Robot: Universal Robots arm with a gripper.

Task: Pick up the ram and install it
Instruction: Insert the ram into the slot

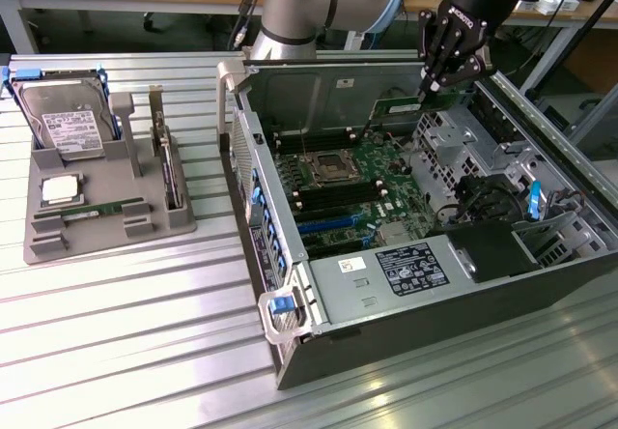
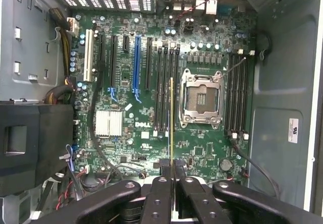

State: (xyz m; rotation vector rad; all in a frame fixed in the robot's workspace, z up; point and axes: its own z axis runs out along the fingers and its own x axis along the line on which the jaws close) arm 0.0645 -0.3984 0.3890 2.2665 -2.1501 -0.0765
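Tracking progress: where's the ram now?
In the wrist view, the ram, clamped in the tool, hangs over the motherboard's memory slots beside the empty processor socket.

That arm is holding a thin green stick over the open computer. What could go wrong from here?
1. The ram, clamped edge-on in the gripper, hangs over a row of narrow slots. If it is slightly off line, it could come down on a slot wall instead of into a slot.
2. The open processor socket lies right beside those slots, so a sideways slip might strike it.
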